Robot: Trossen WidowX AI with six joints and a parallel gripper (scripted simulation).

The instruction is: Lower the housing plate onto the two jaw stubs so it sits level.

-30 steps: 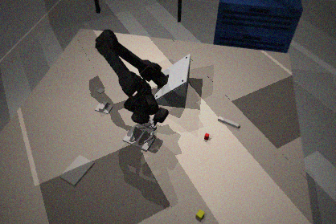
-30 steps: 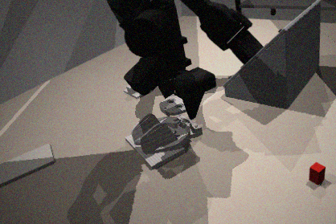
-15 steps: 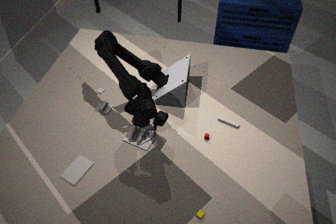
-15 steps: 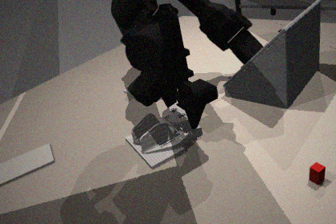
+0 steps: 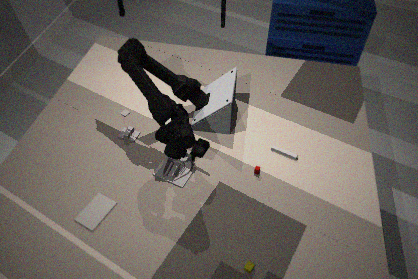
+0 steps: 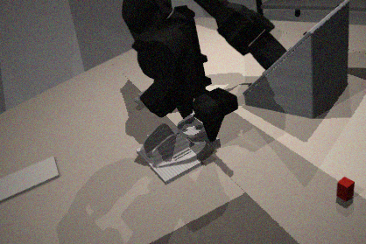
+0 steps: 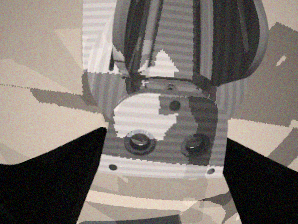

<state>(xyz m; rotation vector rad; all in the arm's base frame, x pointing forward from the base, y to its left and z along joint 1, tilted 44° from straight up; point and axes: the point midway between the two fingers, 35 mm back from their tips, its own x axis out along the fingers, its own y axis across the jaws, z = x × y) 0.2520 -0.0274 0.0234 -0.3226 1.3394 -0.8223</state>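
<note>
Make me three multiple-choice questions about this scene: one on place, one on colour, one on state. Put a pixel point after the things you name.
1. What lies nearest the red block (image 5: 257,170) (image 6: 345,189)?
A) yellow block
B) thin bar (image 5: 285,154)
C) blue cabinet

2. What colour is the drawer cabinet (image 5: 320,20)?
A) blue
B) green
C) orange

3. How are the fingers (image 5: 200,148) (image 6: 214,120)?
A) closed on nothing
B) wide apart, holding nothing
C) closed on the housing plate (image 6: 191,130) (image 7: 150,115)

1: B, the top view shows it close by.
2: A, its sides look blue.
3: C, the wrist view shows the plate between them.
</note>
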